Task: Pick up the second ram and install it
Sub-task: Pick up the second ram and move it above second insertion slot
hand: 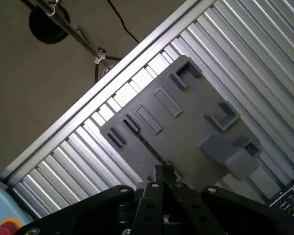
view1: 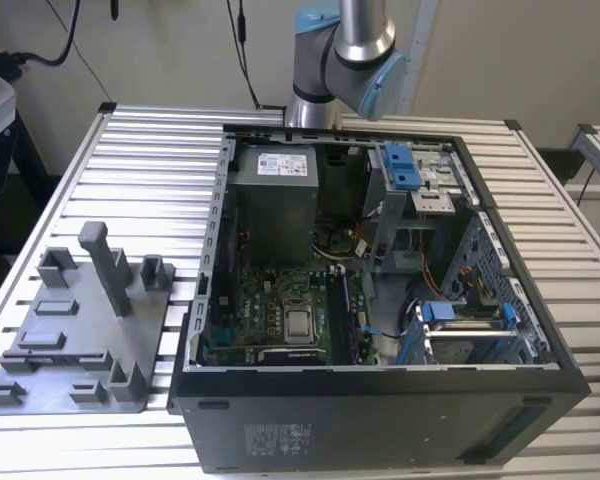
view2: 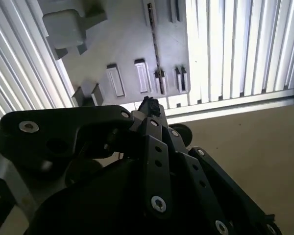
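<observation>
Hanging well above the work, the hand (hand: 162, 171) was pinched narrow, tips together, with nothing visible between them. Below it sat the grey tray (hand: 196, 122) on the slatted counter (hand: 245, 39). A thin dark strip stood edge-on in one of the tray's slots, and I took that for the second ram (view2: 154, 41), though its chips and sticker were too slim to make out.

Its long axis ran along the slot. One end sat among the row of small blocks (view2: 115, 81) by the tray's edge and the other pointed in across the tray. In the second wrist view that line ran nearly straight toward the fingertips.

The risk, as I judged it, was the sliver of a target. A hand this narrow, if lowered, would strike the top edge rather than straddle it. A slight twist off the stick's line could lever it sideways in the slot or catch a neighbouring block. Farther off waited the open computer case (view1: 380, 400), whose tall walls and loose cables looked ready to snag a carried stick.
</observation>
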Robot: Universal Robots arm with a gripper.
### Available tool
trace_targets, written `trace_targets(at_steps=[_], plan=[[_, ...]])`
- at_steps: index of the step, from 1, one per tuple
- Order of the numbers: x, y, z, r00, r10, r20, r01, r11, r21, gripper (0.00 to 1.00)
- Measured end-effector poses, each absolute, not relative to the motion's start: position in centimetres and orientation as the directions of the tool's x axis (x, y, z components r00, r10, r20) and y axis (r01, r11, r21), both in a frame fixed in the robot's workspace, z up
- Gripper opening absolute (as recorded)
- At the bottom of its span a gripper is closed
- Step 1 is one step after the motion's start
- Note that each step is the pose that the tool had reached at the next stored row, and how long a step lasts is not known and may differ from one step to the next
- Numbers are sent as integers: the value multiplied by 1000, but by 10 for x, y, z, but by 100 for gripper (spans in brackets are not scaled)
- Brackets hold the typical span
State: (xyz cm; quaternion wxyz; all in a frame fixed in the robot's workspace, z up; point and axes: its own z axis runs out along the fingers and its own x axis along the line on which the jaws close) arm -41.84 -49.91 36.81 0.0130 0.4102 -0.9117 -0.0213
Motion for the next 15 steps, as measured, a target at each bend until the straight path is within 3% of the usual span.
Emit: trace_targets(at_steps=[15], plan=[[-418,-499,366,-504,-864,5,-863,503,48,11]])
